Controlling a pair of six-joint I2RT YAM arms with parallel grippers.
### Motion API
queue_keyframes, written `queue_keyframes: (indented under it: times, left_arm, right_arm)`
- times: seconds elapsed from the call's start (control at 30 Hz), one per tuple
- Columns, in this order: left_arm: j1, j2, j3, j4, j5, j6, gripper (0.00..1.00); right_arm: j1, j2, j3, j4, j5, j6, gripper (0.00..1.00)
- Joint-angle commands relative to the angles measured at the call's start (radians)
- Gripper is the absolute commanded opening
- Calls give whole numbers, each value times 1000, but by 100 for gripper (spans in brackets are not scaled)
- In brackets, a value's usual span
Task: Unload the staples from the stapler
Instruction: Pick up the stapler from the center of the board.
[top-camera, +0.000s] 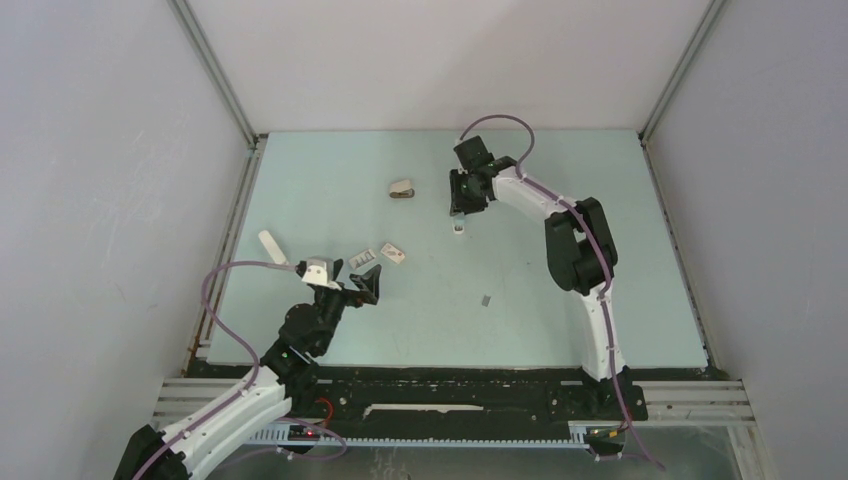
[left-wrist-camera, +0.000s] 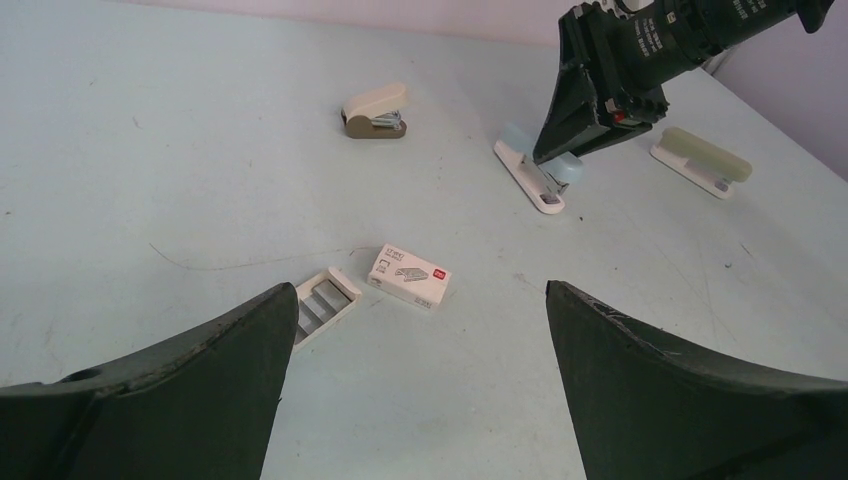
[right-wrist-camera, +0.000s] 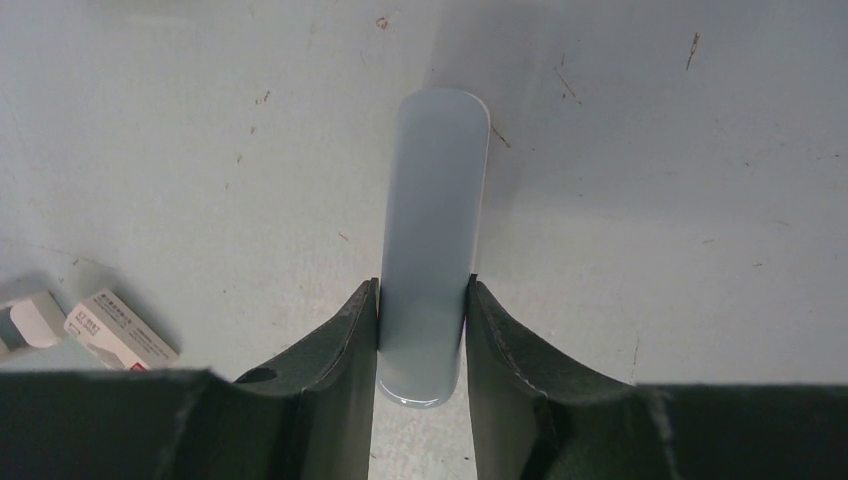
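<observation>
White walls close in a pale green table (top-camera: 420, 330). From above, the right arm reaches to its far middle with the right pincer (top-camera: 460, 200) set down over the pale-blue stapler (top-camera: 458, 226), while the left pincer (top-camera: 366, 284) hangs near a small white box (top-camera: 393, 254). From the left wrist, that pincer's fingers (left-wrist-camera: 180, 390) stand spread wide with nothing between them, and a squat brown stapler (left-wrist-camera: 375, 113) sits well apart from the blue one. From the right wrist, the right pincer's fingers (right-wrist-camera: 350, 340) press both sides of the stapler, which lies flat and closed on the table. Any staples inside are hidden. The step in hand looks like the first grasp. The next move likely calls for holding the body steady so the magazine can be opened.
</observation>
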Motion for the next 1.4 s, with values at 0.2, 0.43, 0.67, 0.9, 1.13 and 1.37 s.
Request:
queue_keyframes:
  times: [0.2, 0.43, 0.67, 0.9, 1.13, 1.37]
  left_arm:
    - [6, -16, -32, 29, -21, -12, 100]
    - [6, -14, -27, 25, -3, -6, 100]
    - [5, -35, -22, -8, 18, -5, 100]
    - [5, -61, -36, 17, 85, -147, 100]
    - [5, -88, -57, 48, 93, -289, 100]
    - [5, -52, -57, 143, 184, -381, 100]
  right_arm:
    - [-49, -132, -130, 81, -143, -60, 0]
    - [-79, -203, -246, 164, -231, -52, 0]
    - [-136, -257, -330, 220, -356, -21, 0]
    - [-204, -280, -404, 278, -483, 36, 0]
    - [-251, -308, -446, 309, -570, 63, 0]
    - [-281, -348, -491, 357, -658, 94, 0]
